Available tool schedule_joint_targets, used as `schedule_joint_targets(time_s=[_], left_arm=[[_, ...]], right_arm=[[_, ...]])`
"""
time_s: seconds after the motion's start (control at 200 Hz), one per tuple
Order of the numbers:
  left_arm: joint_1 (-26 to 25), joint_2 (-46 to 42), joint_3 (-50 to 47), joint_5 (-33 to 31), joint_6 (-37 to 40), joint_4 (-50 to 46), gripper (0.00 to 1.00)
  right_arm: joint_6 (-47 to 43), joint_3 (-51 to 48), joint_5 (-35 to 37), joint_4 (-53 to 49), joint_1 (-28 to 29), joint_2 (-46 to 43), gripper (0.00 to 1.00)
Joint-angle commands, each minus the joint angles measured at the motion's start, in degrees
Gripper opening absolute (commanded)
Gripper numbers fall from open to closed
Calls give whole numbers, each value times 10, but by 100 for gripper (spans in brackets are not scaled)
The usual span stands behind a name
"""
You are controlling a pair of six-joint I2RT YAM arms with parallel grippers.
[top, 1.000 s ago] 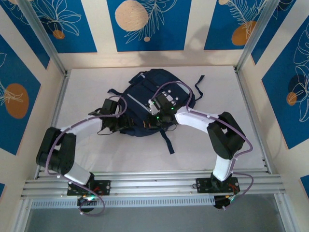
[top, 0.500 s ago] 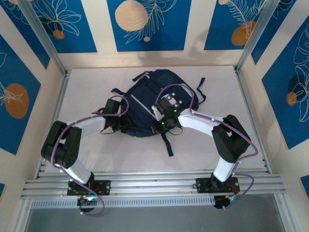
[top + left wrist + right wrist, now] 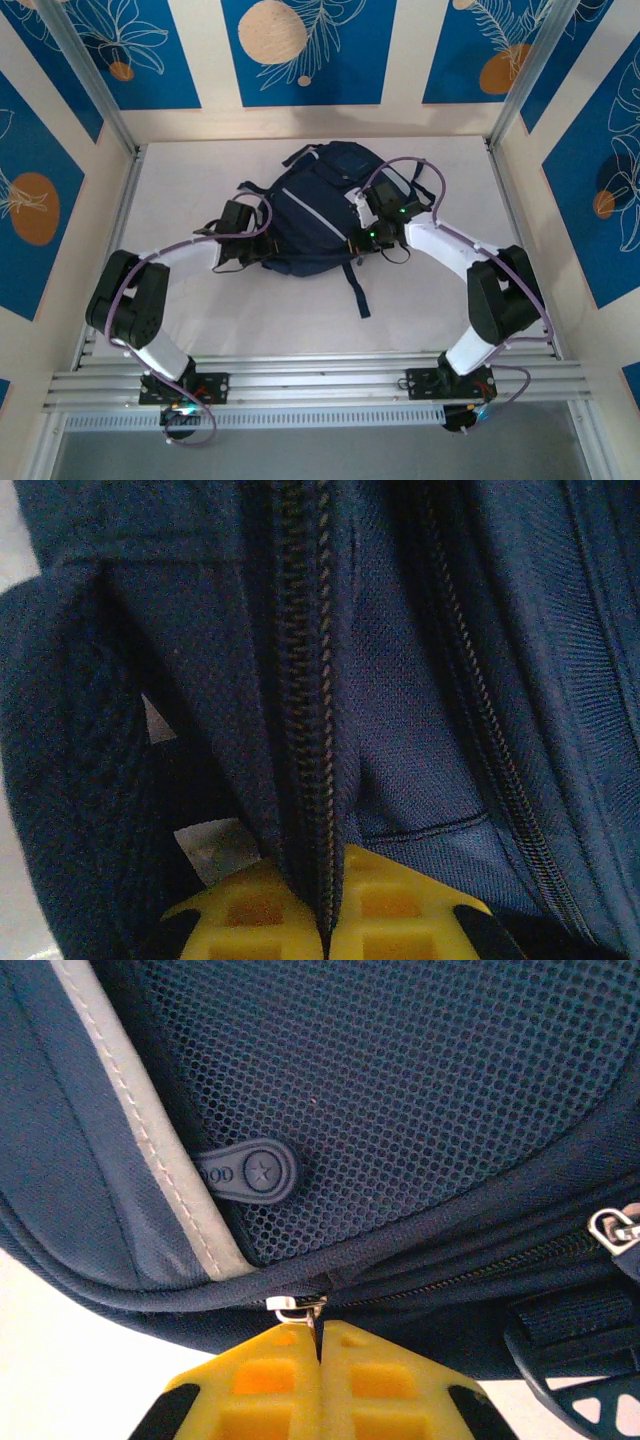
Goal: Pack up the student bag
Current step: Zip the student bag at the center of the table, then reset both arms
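Note:
The student bag point(image 3: 312, 205), a dark navy backpack with a pale stripe, lies flat at the middle of the white table. My left gripper point(image 3: 250, 250) is at its left lower edge. In the left wrist view its yellow fingers point(image 3: 250, 910) are shut on a fold of the bag's fabric along a zipper track point(image 3: 310, 730). My right gripper point(image 3: 362, 240) is at the bag's right lower edge. In the right wrist view this gripper point(image 3: 320, 1350) is shut on a small metal zipper pull point(image 3: 295, 1306) below the mesh pocket point(image 3: 400, 1090).
A black strap point(image 3: 357, 292) trails from the bag toward the near edge. Another strap loop point(image 3: 425, 190) lies at the bag's right. Metal frame rails point(image 3: 120, 215) border the table on both sides, and a rail point(image 3: 320, 380) runs along the front.
The left gripper has shut on the bag's zipper edge. The right arm has swung to the right with the zipper pull, and the bag has shifted slightly back and right.

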Motion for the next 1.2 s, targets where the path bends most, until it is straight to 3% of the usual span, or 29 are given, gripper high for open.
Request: schedule_joint_targets(time_s=[0.0, 0.04, 0.065, 0.11, 0.13, 0.26, 0.46, 0.595, 0.68, 0.73, 0.855, 0.96, 0.995, 1.02, 1.195], left_arm=[[23, -15, 1, -50, 30, -41, 19], [22, -20, 3, -38, 32, -39, 42], [22, -24, 5, -31, 36, -40, 62], [22, -32, 11, -27, 44, -47, 95], [22, -36, 14, -29, 48, -52, 100], [23, -70, 48, -93, 91, -107, 100], [23, -107, 83, -376, 220, -149, 100], [24, -117, 32, -518, 321, -44, 100], [24, -113, -16, -586, 388, 54, 100], [26, -108, -43, -616, 415, 113, 100], [34, -101, -109, -608, 467, 268, 100], [49, -106, -174, -530, 479, 408, 100], [56, -107, -194, -509, 475, 451, 100], [58, -110, -198, -508, 466, 448, 100], [81, -145, -232, -400, 456, 459, 100]], right_arm=[[-1, -22, 23, 16, -37, -41, 10], [-7, -34, -1, 38, -38, -52, 31], [-12, -42, -10, 51, -39, -60, 43], [-15, -59, -10, 73, -42, -73, 54], [-18, -67, -9, 82, -46, -78, 57], [-31, -117, 28, 148, -99, -105, 63], [-81, -203, 98, 320, -184, -122, 66], [-151, -283, 120, 524, -195, -102, 66], [-137, -301, 105, 593, -205, -64, 67], [-138, -305, 104, 607, -202, -53, 74], [-115, -340, 97, 667, -223, -64, 76], [-79, -410, 55, 820, -258, -36, 91], [-83, -408, 60, 789, -256, -44, 96], [-86, -395, 59, 750, -255, -54, 100], [-89, -396, 62, 763, -253, -48, 99]])
